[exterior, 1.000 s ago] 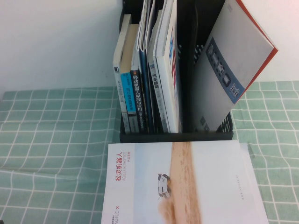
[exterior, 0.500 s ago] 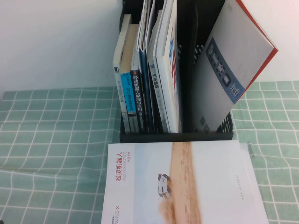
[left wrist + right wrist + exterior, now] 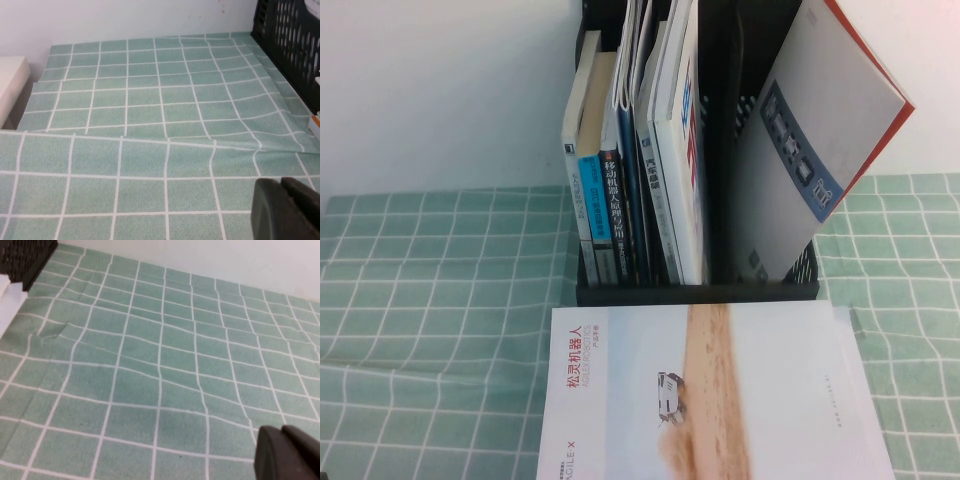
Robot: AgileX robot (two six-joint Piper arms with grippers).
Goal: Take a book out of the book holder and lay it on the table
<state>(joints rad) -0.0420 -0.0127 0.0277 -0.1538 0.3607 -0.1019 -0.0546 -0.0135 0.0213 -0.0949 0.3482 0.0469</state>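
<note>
The book [image 3: 810,150], white-grey with a slate-blue band of small pictures, leans to the right in the right compartment of the black book holder [image 3: 690,292]. A red-orange booklet [image 3: 886,82] leans behind it. Neither arm shows in the high view. My left gripper [image 3: 279,184] is shut and empty low over the green grid table [image 3: 150,100], left of the holder [image 3: 295,40]. My right gripper [image 3: 280,432] is shut and empty over the table [image 3: 160,350], right of the holder [image 3: 25,255].
Several upright books [image 3: 640,170] fill the holder's left compartments. A large white brochure with a sand-coloured strip [image 3: 720,390] lies flat on the table in front of the holder; its corner shows in the right wrist view [image 3: 10,300]. A white wall stands behind.
</note>
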